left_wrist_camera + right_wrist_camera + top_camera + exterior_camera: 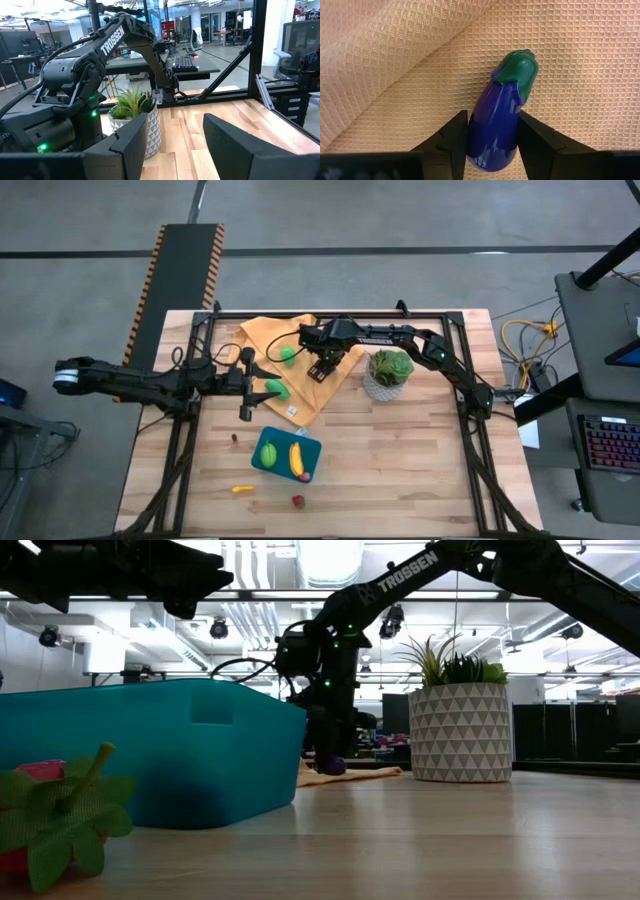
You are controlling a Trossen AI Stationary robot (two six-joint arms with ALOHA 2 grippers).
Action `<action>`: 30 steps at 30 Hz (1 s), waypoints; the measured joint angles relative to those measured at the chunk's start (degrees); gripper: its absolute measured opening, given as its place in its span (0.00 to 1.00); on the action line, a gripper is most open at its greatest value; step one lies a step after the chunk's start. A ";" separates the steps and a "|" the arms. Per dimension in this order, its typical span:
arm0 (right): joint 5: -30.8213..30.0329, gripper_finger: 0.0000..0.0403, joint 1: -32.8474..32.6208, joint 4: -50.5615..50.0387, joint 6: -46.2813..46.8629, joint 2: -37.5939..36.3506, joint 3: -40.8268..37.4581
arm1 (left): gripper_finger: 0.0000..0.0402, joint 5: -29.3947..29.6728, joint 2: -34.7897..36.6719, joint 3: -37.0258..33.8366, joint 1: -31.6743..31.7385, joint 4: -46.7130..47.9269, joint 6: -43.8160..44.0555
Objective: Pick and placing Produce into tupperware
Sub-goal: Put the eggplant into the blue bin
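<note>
The right gripper (494, 137) has its two dark fingers (451, 136) pressed on both sides of a purple eggplant (501, 120), so it is squeezing the eggplant. The eggplant lies on the orange-yellow cloth (395, 65). Its green cap sticks out past the fingertips. In the high view the right gripper (320, 370) is over the cloth (262, 333), and the eggplant is hidden under it. A small green piece (288, 354) lies on the cloth just beside this gripper, on the side toward the left arm. On the other side, near it, stands a leafy plant in a grey pot (388, 372).

The left gripper (175, 145) has its fingers (131, 142) apart with nothing between them. In the high view the left gripper (246, 382) hangs by the edge of the cloth, and another green piece (274, 389) lies just beside it.

The teal tupperware (287, 454) sits on the wooden table (400, 470), nearer the front edge than both grippers. Inside it are a green piece (268, 452) and a yellow banana (296, 459). Near the tupperware, on the table, lie a small orange-yellow piece (242, 489), a small red piece (297, 501) and a tiny dark piece (236, 439).
</note>
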State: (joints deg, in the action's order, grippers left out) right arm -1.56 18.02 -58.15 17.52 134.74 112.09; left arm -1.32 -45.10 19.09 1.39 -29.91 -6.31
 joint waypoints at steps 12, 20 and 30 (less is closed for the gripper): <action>0.09 0.34 0.00 -0.57 -0.63 -0.35 -0.05 | 0.44 -0.01 0.00 0.00 0.00 0.00 0.01; 0.25 0.34 0.00 -2.09 -0.62 -0.42 0.58 | 0.44 0.00 0.00 0.00 -0.02 0.00 -0.01; 0.24 0.34 -0.01 -4.69 -1.05 -0.46 6.02 | 0.44 -0.02 0.02 0.00 0.00 0.00 -0.01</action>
State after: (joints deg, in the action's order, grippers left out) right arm -1.32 18.01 -62.83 16.46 134.28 118.11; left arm -1.34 -45.08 19.09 1.38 -29.91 -6.33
